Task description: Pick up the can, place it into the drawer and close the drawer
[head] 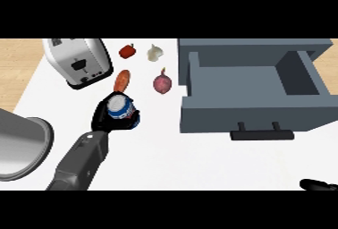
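Left of centre on the counter [178, 161]: left hand [104, 120] clasped round the upright can [119, 106], well left of the drawer [244, 118] and outside it. At right, drawer standing open, handle [261, 133] nearest the viewer. Behind the hand, toaster [79, 60], onion [162, 83], garlic [154, 53]. At far left, steel pot [23, 147]. At lower right edge, right hand [319, 184], mostly cut off; state indeterminable.

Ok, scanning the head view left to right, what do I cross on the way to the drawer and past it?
Grey pot → toaster → can, held in the left hand → purple onion → open drawer → right hand at the lower edge.
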{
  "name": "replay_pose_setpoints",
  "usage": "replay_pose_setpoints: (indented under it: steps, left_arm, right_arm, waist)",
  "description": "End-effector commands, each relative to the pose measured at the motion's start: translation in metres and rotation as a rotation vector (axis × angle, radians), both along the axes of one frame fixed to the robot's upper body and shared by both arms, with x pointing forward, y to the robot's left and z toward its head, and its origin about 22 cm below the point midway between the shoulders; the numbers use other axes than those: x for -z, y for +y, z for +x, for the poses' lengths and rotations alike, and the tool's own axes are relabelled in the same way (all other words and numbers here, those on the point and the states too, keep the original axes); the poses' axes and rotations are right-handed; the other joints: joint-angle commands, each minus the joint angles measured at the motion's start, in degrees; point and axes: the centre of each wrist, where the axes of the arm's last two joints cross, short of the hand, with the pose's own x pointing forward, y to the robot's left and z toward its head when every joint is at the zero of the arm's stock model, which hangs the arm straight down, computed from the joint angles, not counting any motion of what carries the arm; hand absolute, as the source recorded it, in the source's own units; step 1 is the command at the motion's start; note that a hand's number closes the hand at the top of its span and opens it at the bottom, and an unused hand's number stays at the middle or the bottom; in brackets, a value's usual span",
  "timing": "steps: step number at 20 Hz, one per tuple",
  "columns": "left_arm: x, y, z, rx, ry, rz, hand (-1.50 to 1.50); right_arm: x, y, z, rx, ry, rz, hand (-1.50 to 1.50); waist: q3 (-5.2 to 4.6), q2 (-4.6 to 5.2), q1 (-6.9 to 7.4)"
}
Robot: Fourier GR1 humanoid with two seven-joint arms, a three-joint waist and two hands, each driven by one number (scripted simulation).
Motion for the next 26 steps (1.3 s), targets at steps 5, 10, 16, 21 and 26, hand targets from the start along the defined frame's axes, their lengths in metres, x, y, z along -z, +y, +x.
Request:
replay_pose_setpoints:
  steps: [5,10,16,21,26]
  left_arm:
    - [-0.05,-0.052,0.04,0.006,-0.04,-0.004,1.5]
    - [-0.101,-0.058,0.06,0.082,-0.092,0.061,1.5]
    - [-0.159,-0.099,0.067,0.128,-0.106,0.046,1.5]
    - [-0.227,-0.139,0.074,0.134,-0.098,0.031,1.5]
    - [-0.274,-0.161,0.077,0.14,-0.14,0.076,1.5]
  right_arm:
    - [-0.012,-0.011,-0.009,0.031,-0.01,-0.006,-1.5]
    - [-0.007,-0.006,-0.012,0.043,0.001,-0.005,-1.5]
    - [-0.009,-0.012,-0.01,0.043,-0.009,0.003,-1.5]
    - [-0.009,-0.001,-0.005,0.045,-0.005,-0.012,-1.5]
    - [-0.003,-0.011,0.005,0.027,-0.002,-0.019,-1.5]
  waist:
    - [0.06,-0.36,0.26]
    - [0.09,-0.63,1.08]
    - [0.08,-0.74,0.65]
    - [0.06,-0.46,0.13]
    - [0.07,-0.13,-0.01]
